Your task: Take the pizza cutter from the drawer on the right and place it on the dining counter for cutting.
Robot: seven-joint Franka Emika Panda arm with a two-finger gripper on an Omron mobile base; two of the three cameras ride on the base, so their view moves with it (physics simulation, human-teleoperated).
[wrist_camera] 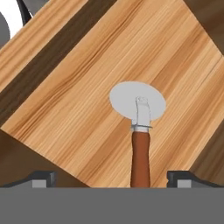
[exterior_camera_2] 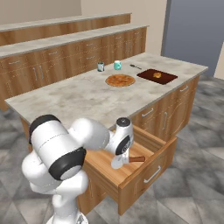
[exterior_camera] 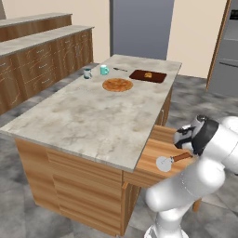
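The drawer (exterior_camera: 158, 155) (exterior_camera_2: 144, 175) stands pulled out of the right side of the dining counter (exterior_camera: 88, 121) (exterior_camera_2: 83, 98). On its light-wood floor (wrist_camera: 87, 100) lies the pizza cutter (exterior_camera: 164, 163) (wrist_camera: 138, 107), with a round silver disc and a brown handle (exterior_camera_2: 137, 159). My gripper (wrist_camera: 111, 178) (exterior_camera_2: 118, 164) hangs open just above the cutter and points down into the drawer. The handle lies between the two fingertips (wrist_camera: 43, 177), nearer the right one, and neither touches it. In the left base view the arm's wrist (exterior_camera: 191, 137) covers the drawer's far part.
On the far end of the counter top are a pizza (exterior_camera: 117, 84), a dark cutting board (exterior_camera: 148, 76), two mugs (exterior_camera: 104, 69) and a small dark spoon (exterior_camera: 120, 69). Wall counters (exterior_camera: 42, 56) run along the left. A tall steel appliance (exterior_camera: 225, 56) stands at the right.
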